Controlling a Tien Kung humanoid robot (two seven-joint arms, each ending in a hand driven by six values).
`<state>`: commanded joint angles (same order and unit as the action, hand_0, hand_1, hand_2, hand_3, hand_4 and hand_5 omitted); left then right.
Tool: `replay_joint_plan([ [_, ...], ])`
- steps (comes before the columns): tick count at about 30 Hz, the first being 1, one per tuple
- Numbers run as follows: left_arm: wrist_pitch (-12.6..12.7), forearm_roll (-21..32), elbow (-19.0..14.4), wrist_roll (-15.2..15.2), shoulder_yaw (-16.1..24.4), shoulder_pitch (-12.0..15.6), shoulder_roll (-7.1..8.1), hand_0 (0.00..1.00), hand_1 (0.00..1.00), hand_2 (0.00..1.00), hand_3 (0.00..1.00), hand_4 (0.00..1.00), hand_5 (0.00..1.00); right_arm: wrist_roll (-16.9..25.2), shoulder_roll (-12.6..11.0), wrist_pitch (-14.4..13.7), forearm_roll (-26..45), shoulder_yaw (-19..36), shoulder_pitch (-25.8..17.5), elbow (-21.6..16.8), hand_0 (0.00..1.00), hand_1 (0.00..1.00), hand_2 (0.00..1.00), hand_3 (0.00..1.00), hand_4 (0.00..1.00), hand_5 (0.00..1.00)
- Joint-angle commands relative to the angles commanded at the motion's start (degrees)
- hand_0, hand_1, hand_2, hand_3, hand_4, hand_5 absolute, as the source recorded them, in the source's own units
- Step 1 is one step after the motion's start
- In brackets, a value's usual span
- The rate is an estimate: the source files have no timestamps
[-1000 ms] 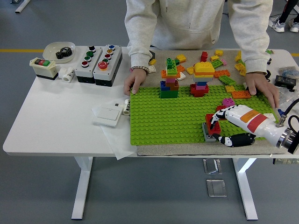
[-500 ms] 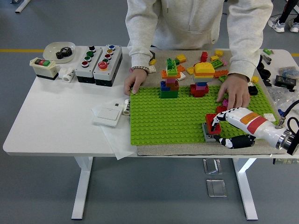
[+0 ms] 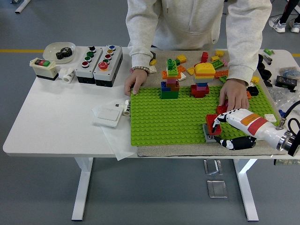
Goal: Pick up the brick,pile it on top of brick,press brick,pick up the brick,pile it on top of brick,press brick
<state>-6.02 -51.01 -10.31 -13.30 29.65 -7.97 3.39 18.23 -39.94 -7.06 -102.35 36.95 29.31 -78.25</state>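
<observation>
At the lower right of the frame, the robot's right hand [image 3: 219, 127] lay over a red brick [image 3: 213, 124] seated on a grey brick [image 3: 209, 133] at the near edge of the green baseplate [image 3: 164, 117], fingers curled around the red brick in what looked like a pressing grip. To do this well, it probably needed to push straight down so the studs seated without shifting the plate. A person's hand [image 3: 234, 95] rested just above it near a second red brick [image 3: 221, 108], crowding the space, while 2 built towers [image 3: 169, 84] stood at upper centre and button boxes [image 3: 99, 59] sat far left on the desk [image 3: 56, 117].
</observation>
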Motion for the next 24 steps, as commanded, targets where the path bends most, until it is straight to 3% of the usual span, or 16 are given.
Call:
replay_joint_plan([
  [24,-0.05,-0.24,0.00,-0.06,0.29,0.15,-0.02,0.810,0.712,0.604,0.541,0.536,0.555,-0.09,-0.49,-1.41,0.19,1.84,-0.74,-2.18,0.649,0.608,0.667,0.551,0.622,0.317],
])
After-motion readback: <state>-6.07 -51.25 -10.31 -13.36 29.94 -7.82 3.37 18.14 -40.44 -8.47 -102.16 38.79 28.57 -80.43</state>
